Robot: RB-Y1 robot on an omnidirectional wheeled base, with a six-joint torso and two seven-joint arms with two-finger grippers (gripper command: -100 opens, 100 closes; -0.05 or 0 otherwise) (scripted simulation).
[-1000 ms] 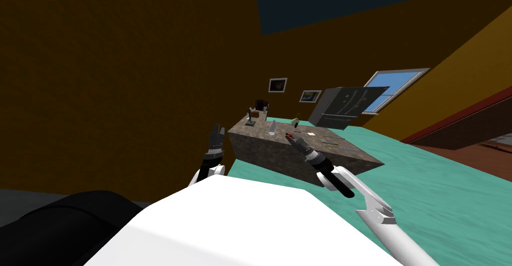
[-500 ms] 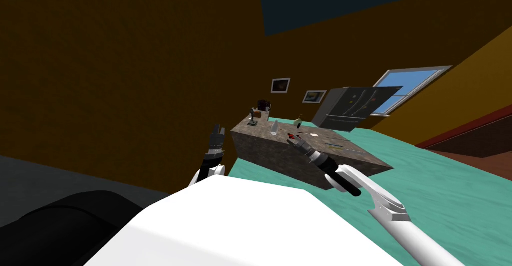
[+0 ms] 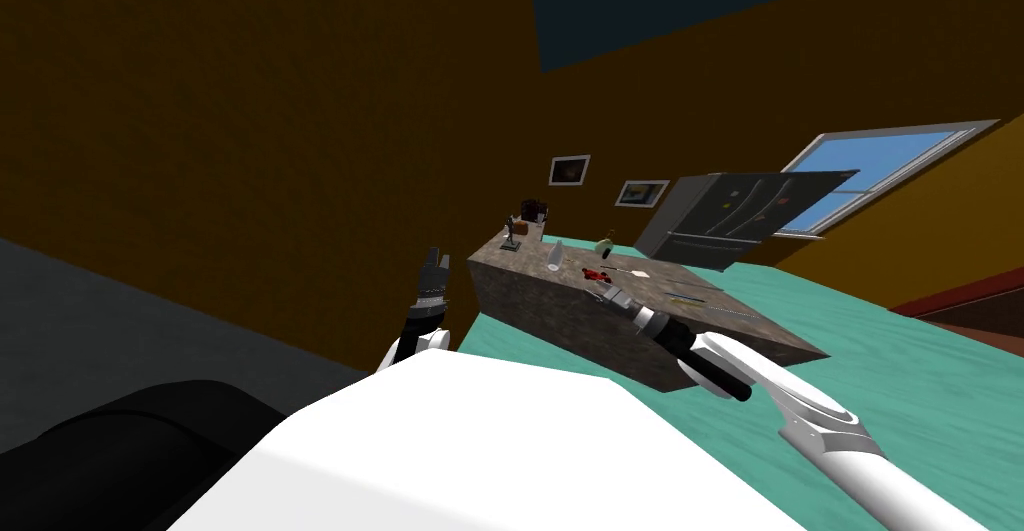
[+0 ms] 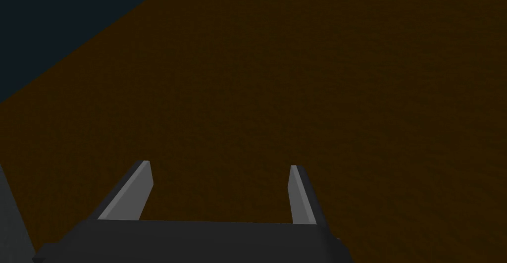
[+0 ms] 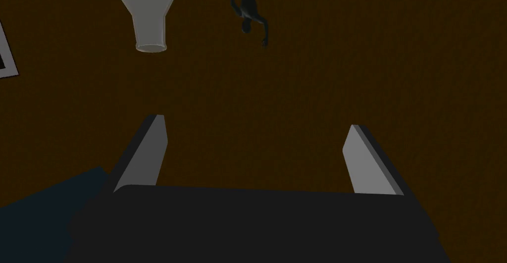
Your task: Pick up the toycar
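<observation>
The red toycar point(image 3: 597, 275) sat on the brown stone-patterned tabletop point(image 3: 560, 305), close to its near long edge and about midway along it. In the head view the right tool point(image 3: 600, 295) reached in over that edge, with the toycar just beyond its tip at about 12 o'clock. Whether the two touched was too small to tell.

In the right wrist view the right tool point(image 5: 256, 122) had its two grey fingers point(image 5: 148, 151) spread wide apart, pointing toward a brown wall point(image 5: 346, 52). Beyond the fingertips hung the neck of a pale bottle point(image 5: 148, 12) and, beside it, a dark figurine point(image 5: 250, 7).

On the tabletop in the head view the pale bottle point(image 3: 555, 256) stood at about 10 o'clock from the toycar. The figurine point(image 3: 512, 233) stood farther out the same way, near the far corner. A small greenish bottle point(image 3: 606, 247) stood at 12 o'clock, and a white sheet point(image 3: 638, 273) lay at 3 o'clock.

A dark grey fridge point(image 3: 750, 217) stood past the tabletop at 2 o'clock. The small coloured marks on its doors were too small to read.

The left tool point(image 3: 433, 267) was raised at 9 o'clock from the tabletop's near corner. In its own wrist view the left tool point(image 4: 219, 166) had its fingers point(image 4: 136, 190) apart.
</observation>
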